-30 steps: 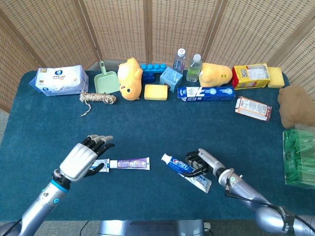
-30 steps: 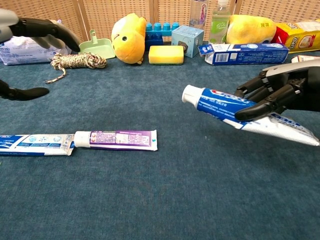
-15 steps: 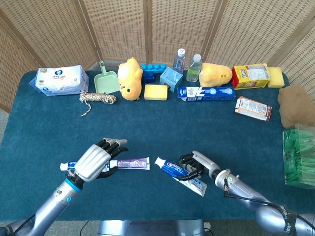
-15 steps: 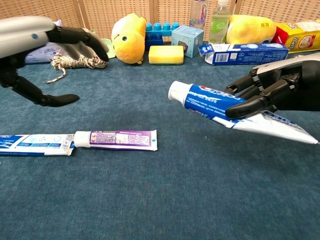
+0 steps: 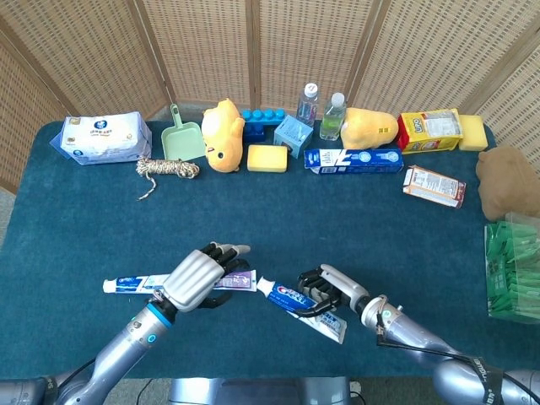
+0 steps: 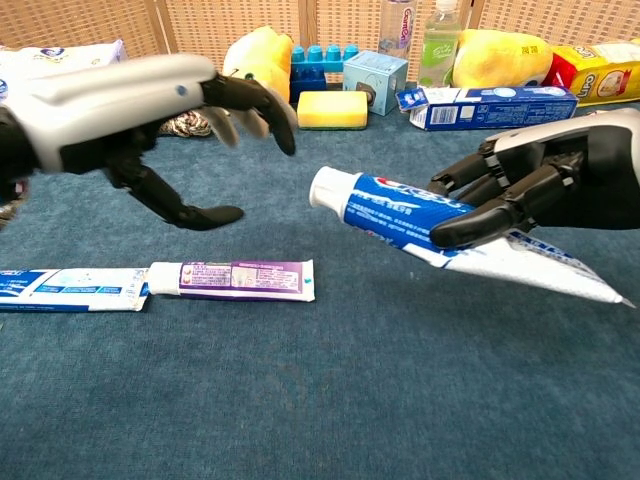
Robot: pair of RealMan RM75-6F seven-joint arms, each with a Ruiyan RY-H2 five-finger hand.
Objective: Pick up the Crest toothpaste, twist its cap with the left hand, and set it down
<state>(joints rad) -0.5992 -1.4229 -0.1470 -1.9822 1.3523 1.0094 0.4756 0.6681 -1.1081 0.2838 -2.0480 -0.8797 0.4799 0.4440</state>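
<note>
My right hand (image 5: 327, 291) (image 6: 530, 180) grips the blue Crest toothpaste tube (image 5: 297, 304) (image 6: 420, 215) above the table, its white cap (image 6: 327, 187) pointing left. My left hand (image 5: 201, 277) (image 6: 150, 110) hovers open just left of the cap, fingers spread, a short gap still between them. A purple toothpaste tube (image 6: 232, 279) and a light blue one (image 6: 65, 289) lie end to end on the cloth below the left hand.
Along the back edge stand a yellow duck toy (image 5: 223, 134), yellow sponge (image 5: 267, 158), blue blocks (image 5: 261, 117), two bottles (image 5: 321, 110), a toothpaste box (image 5: 353, 159), a green dustpan (image 5: 180, 141), rope (image 5: 167, 168) and wipes (image 5: 101, 137). A green pack (image 5: 513, 268) sits at the right edge.
My left hand has moved right toward the tube's cap. My right hand has carried the Crest tube leftward and a little higher.
</note>
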